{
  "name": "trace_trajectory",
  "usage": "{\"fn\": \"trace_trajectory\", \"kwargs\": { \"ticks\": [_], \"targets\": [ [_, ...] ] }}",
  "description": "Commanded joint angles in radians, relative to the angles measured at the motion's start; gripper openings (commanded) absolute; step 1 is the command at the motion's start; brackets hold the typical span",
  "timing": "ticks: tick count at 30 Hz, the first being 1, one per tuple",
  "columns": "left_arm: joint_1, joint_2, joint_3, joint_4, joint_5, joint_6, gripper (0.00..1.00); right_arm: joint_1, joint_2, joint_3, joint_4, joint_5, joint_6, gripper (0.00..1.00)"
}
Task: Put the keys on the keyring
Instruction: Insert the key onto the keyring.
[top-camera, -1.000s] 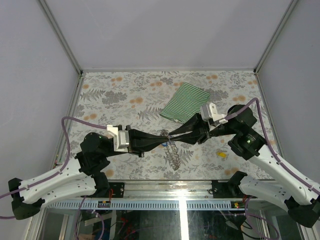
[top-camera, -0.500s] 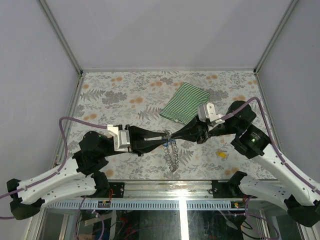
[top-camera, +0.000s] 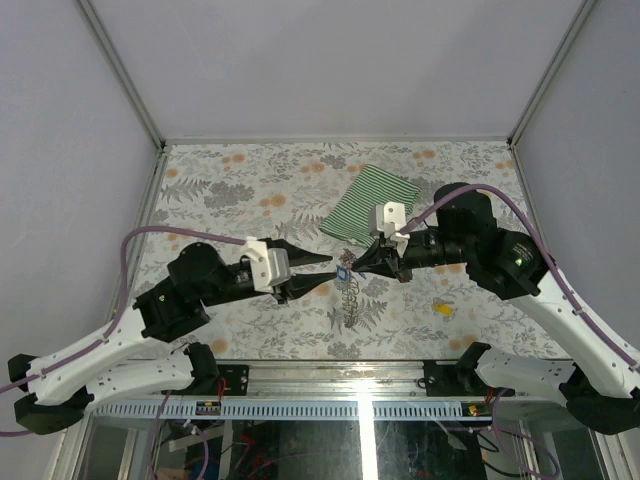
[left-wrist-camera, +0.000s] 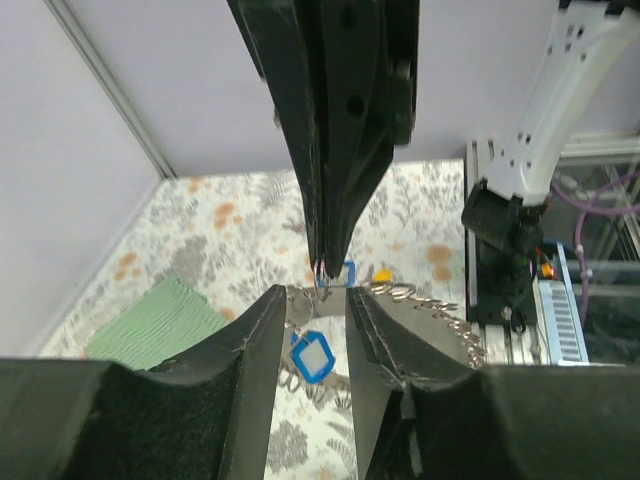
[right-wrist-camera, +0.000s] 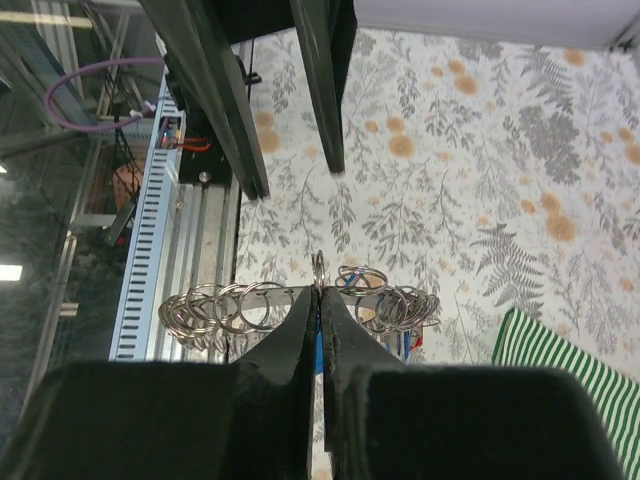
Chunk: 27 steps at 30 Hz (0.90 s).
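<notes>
Grey floral print covers the surface (top-camera: 220, 190), with a green striped cloth (top-camera: 372, 203) at its far right. Near the middle, the left pincer (top-camera: 332, 268) has its fingers apart and faces the right pincer (top-camera: 356, 264). The right pincer's tips are pressed together on a thin ring of the keyring (top-camera: 348, 297), whose coil hangs below. From above that pinch is too small to read; the right wrist view shows it. A blue tag (left-wrist-camera: 312, 357) dangles beneath, clearest from the left wrist. A yellow key (top-camera: 441, 309) lies alone, near right.
</notes>
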<state>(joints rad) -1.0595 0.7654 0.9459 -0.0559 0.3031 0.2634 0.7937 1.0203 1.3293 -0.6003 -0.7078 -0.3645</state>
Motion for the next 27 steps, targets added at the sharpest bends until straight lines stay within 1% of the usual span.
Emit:
{"fn": "trace_trajectory", "kwargs": {
  "ticks": [1, 8, 12, 20, 27],
  "targets": [
    [-0.005, 0.037, 0.021, -0.084, 0.003, 0.026, 0.32, 0.048, 0.042, 0.122, -0.133, 0.108, -0.03, 0.0],
    [-0.005, 0.088, 0.032, -0.092, 0.045, 0.036, 0.32, 0.104, 0.144, 0.297, -0.302, 0.184, -0.034, 0.0],
    [-0.004, 0.092, 0.032, -0.085, 0.057, 0.041, 0.32, 0.122, 0.194, 0.377, -0.397, 0.224, -0.037, 0.0],
    [-0.005, 0.082, 0.008, -0.027, 0.049, 0.041, 0.31, 0.168, 0.266, 0.468, -0.501, 0.277, -0.026, 0.0],
    [-0.005, 0.089, -0.007, 0.019, 0.066, 0.029, 0.31, 0.195, 0.29, 0.487, -0.506, 0.29, -0.016, 0.0]
  ]
}}
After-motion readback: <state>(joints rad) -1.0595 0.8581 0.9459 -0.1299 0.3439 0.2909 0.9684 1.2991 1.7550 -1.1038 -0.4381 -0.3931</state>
